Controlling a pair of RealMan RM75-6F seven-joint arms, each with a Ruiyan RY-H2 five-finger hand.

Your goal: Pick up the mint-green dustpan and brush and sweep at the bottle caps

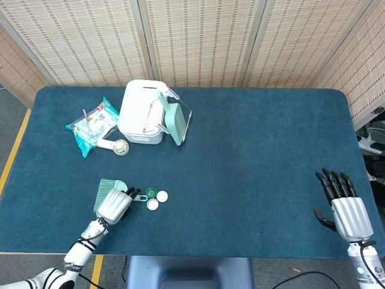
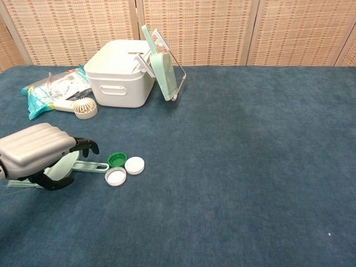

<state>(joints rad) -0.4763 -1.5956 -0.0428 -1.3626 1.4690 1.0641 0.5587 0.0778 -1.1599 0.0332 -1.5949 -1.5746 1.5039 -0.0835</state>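
Observation:
The mint-green brush [image 1: 108,185] lies flat on the blue table, its handle [image 2: 92,166] pointing right at the bottle caps. My left hand [image 1: 114,205] [image 2: 36,157] hovers over the brush head, fingers arched across its far side and thumb on the near side; the spread looks unchanged. A green cap [image 2: 117,159] and two white caps [image 2: 134,165] [image 2: 115,176] cluster at the handle's tip. The mint-green dustpan [image 1: 174,120] [image 2: 161,67] leans upright against the white box. My right hand [image 1: 348,208] sits open at the front right, empty.
A white storage box [image 1: 139,111] stands at the back left. Left of the box lie a wipes packet [image 1: 93,125] and a small hand fan [image 1: 119,146]. Bare blue cloth [image 1: 258,156] spans the middle and right of the table.

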